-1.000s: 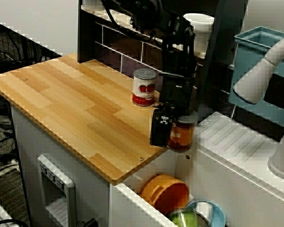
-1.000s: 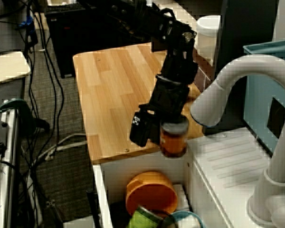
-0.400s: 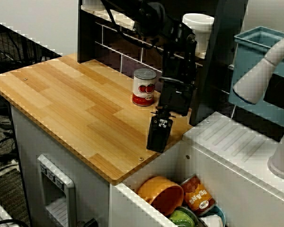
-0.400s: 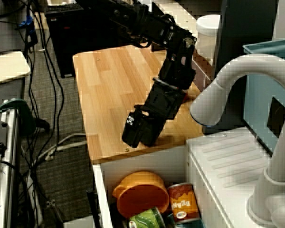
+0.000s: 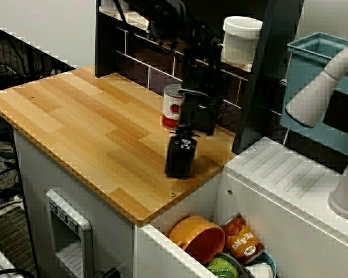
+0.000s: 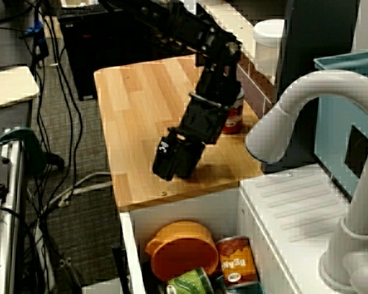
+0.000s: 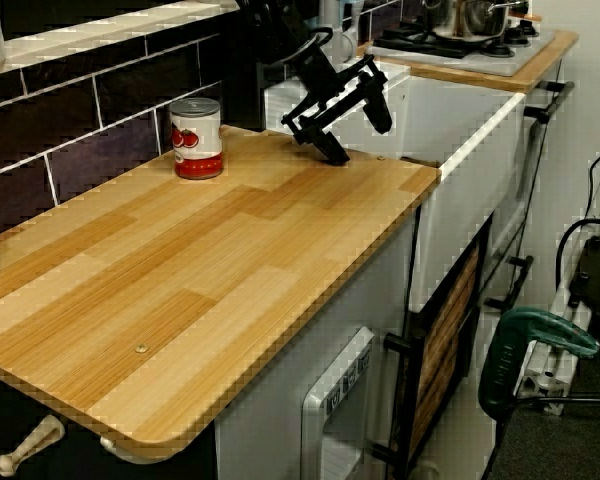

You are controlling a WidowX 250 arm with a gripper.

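My gripper (image 5: 179, 157) hangs open and empty just above the wooden counter (image 5: 75, 124), near its right front corner. In the low view along the counter its two black fingers (image 7: 378, 100) stand spread apart, tilted. A red-and-white tomato can (image 5: 171, 108) stands upright on the counter just behind the gripper, partly hidden by the arm; it also shows as the tomato can (image 6: 234, 116) and the tomato can (image 7: 196, 138). An orange-labelled can (image 5: 242, 237) lies on its side in the sink below, beside an orange bowl (image 5: 198, 236).
The sink also holds a green can (image 6: 187, 283) and a blue bowl rim. A white faucet (image 6: 306, 110) arches over the draining board (image 5: 290, 174). A white cup (image 5: 241, 38) sits on the pale ledge, with a blue bin (image 5: 319, 52) to its right.
The gripper let go of the orange-labelled can, which dropped into the sink beside the orange bowl. The arm then swung left, back over the counter toward the tomato can.
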